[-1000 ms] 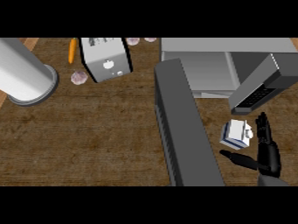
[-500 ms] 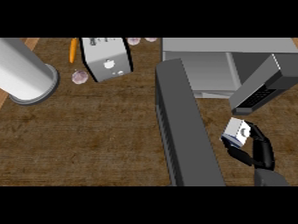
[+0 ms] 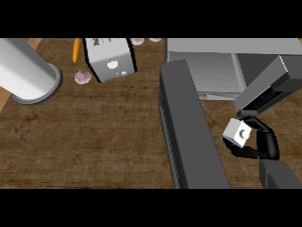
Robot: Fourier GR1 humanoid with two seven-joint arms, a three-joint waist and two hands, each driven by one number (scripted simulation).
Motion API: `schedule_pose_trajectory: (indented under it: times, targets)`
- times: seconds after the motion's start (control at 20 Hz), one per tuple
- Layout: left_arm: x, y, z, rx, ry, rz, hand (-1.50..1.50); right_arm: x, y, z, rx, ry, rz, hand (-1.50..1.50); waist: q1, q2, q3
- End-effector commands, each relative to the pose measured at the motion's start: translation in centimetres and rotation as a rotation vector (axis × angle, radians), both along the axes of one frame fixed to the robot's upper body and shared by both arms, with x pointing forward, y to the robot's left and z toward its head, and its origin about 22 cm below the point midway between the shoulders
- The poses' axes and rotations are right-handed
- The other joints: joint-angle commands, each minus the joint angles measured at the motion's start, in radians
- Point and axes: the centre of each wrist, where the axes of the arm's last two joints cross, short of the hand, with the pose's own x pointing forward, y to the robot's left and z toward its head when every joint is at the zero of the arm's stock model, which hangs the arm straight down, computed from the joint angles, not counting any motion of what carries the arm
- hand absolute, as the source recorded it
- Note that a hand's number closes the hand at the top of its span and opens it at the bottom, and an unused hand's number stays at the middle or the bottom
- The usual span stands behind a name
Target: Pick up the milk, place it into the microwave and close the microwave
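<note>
the right hand (image 3: pixel 261 142) comes in from the lower right edge of the head view, its black fingers and thumb curled round the milk (image 3: pixel 238 132), a small white carton with a blue edge. the carton sits tilted in the grasp, just below the microwave's dark control panel and near the mouth of the microwave (image 3: pixel 235 66). the microwave stands at the upper right, its pale grey inside showing between the back wall and the panel side.

the microwave door (image 3: pixel 189 128) is swung wide open and runs as a long dark slab from the cabinet's left front corner down toward the lower edge of the view. it walls off the carton's left side, so the hand and milk sit in a narrow lane between the door and the right edge of the counter (image 3: pixel 81 142).

left of the door the brown counter top lies broad and open. a white cylinder (image 3: pixel 16 68) stands at the upper left, close to the wooden edge. a grey boxy appliance (image 3: pixel 113 60) stands near the top, with an orange stick (image 3: pixel 76 49) and small pinkish pieces (image 3: pixel 83 77) beside it.
</note>
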Motion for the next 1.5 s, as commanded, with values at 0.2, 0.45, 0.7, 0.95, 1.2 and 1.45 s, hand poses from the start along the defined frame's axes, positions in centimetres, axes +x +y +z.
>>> schedule_pose_trajectory:
  times: [0.2, 0.45, 0.7, 0.95, 1.2, 1.45]
  targets:
    - [0.2, 0.0, -0.1, -0.019, -0.032, -0.031, -1.50, 4.0, -0.3, 3.1, 0.050, -0.079, 0.279, 1.50, 0.006, 0.004, 0.001]
    - [0.0, -0.3, 0.4, -0.015, -0.027, -0.009, -1.50, 3.7, 1.8, 2.2, 0.164, -0.105, 0.402, 1.50, -0.010, -0.002, 0.000]
    - [-0.7, 0.5, 0.4, -0.019, -0.028, 0.010, -1.50, 5.3, 3.8, 3.8, 0.119, -0.127, 0.452, 1.50, -0.021, -0.007, -0.002]
    - [-2.1, 0.2, 1.3, -0.036, -0.006, 0.006, -1.50, 6.7, 5.7, 6.5, 0.079, -0.108, 0.409, 1.50, -0.025, -0.010, -0.002]
    - [-1.8, 2.2, 0.1, -0.035, -0.011, 0.011, -1.50, 10.0, 11.1, 8.8, 0.067, -0.139, 0.374, 1.50, -0.009, -0.004, -0.001]
    - [-0.6, 1.9, -1.3, -0.030, -0.015, 0.012, -1.50, 12.2, 11.6, 11.7, -0.006, -0.142, 0.324, 1.50, -0.013, -0.003, -0.002]
